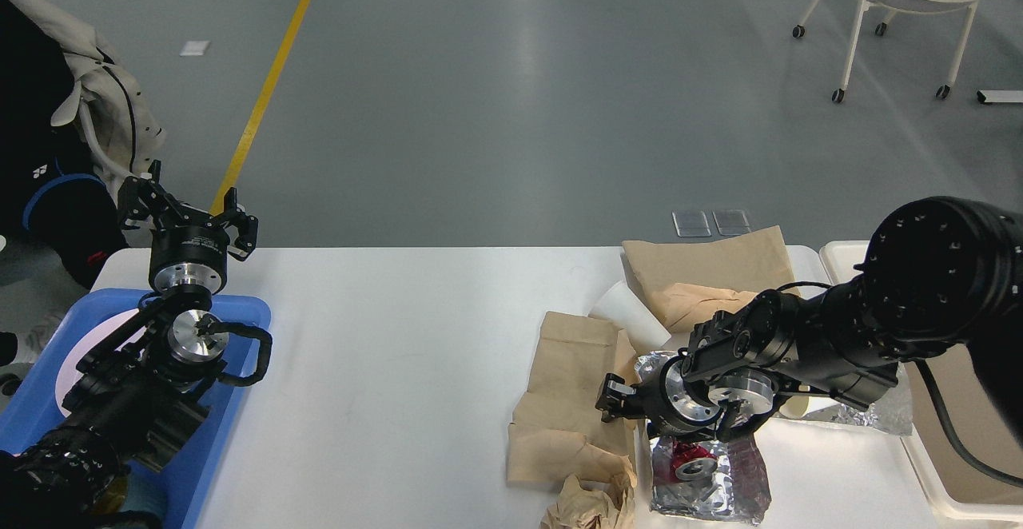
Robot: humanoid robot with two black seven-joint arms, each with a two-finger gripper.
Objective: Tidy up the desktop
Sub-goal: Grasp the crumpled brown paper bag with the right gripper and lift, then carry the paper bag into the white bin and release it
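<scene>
The white desktop (400, 369) holds litter on its right half. A flat brown paper bag (571, 377) lies by a foil wrapper (707, 489) with a crushed red can (689, 459) on it. My right gripper (614, 401) hangs low at the bag's right edge, just above the can. Its fingers are dark and small, so their state is unclear. My right arm hides most of a white paper cup (794, 409) lying on a second foil sheet (883, 409). My left gripper (188, 213) is open and empty above the table's far left corner.
A blue tray (248, 313) with a white plate (72, 365) sits at the left under my left arm. A cream bin (951, 465) stands at the right edge. A second brown bag (703, 269), another white cup (627, 313) and crumpled brown paper (587, 505) lie nearby.
</scene>
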